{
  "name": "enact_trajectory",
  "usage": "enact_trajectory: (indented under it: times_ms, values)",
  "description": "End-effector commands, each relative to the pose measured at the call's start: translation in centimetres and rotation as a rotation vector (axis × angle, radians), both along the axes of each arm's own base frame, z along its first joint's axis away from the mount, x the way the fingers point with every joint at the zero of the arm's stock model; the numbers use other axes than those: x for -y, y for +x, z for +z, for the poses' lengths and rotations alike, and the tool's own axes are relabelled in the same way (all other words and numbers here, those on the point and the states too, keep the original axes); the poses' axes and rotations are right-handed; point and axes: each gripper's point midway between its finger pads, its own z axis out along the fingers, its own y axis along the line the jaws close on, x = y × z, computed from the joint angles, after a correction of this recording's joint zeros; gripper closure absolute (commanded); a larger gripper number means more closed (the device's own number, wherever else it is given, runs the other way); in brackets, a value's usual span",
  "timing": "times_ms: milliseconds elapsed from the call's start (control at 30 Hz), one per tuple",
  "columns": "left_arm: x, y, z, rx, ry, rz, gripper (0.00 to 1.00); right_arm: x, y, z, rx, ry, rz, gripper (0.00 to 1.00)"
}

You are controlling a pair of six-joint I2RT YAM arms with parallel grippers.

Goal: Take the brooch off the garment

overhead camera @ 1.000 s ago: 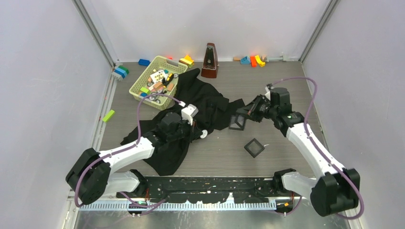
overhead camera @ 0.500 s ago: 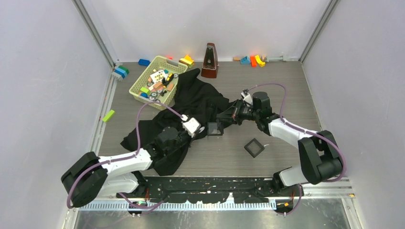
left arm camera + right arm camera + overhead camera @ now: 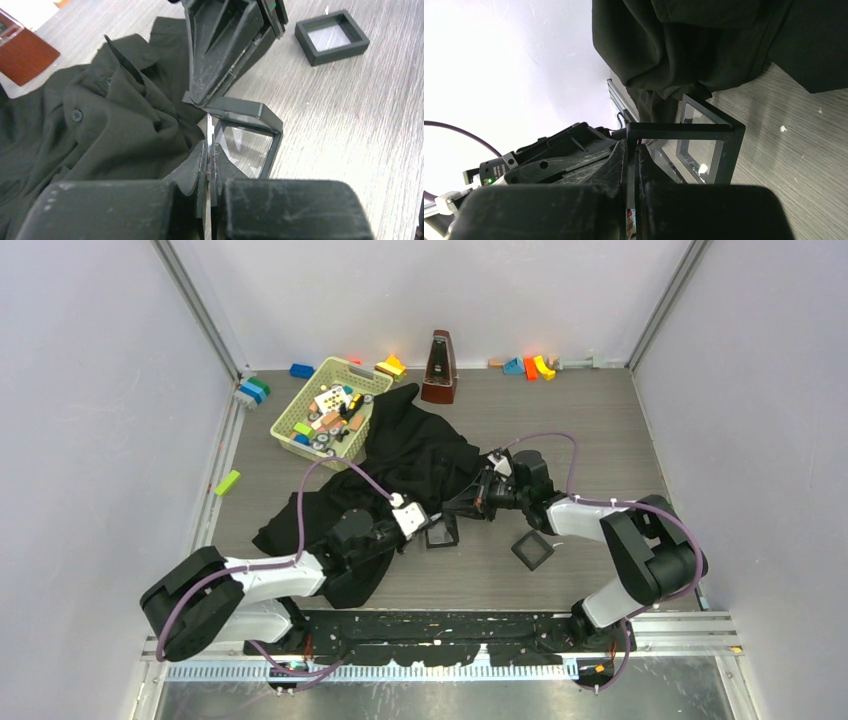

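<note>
garment (image 3: 410, 455): on table (image 3: 600, 420), centre-left
basket (image 3: 300, 397): behind-left of garment
metronome (image 3: 438, 368): right of basket
tilted frame (image 3: 440, 532): at garment's near-right edge
flat frame (image 3: 532, 550): further right

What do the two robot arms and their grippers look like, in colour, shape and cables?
Both arms have white tube-like links, as on the left arm and the right arm, joined by bulky black joints. A thin purple cable loops along each arm. The left gripper and right gripper are black, with two flat, wedge-shaped fingers whose surfaces look scratched.
</note>
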Motion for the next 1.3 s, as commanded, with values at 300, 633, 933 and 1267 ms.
enact_trajectory:
  times_ms: [300, 633, 933, 1267]
  values:
    - [1.6, -0.1, -1.6, -0.004, 0.027, -0.067, 1.0, -0.6, -0.6, 0.7, 0.078, 0.031, 0.023, 1.0]
    - [2.1, 0.2, -2.1, -0.018, 0.035, -0.066, 1.0, -1.0, -1.1, 0.5, 0.076, 0.026, 0.041, 0.99]
    - [2.6, -1.3, -3.5, -0.079, 0.072, -0.143, 0.96, -0.3, -0.8, -1.1, 0.09, -0.067, 0.023, 0.99]
    - [3.7, -2.3, -5.4, -0.169, 0.14, -0.23, 0.96, 0.0, -0.4, -2.0, 0.092, -0.114, 0.017, 0.99]
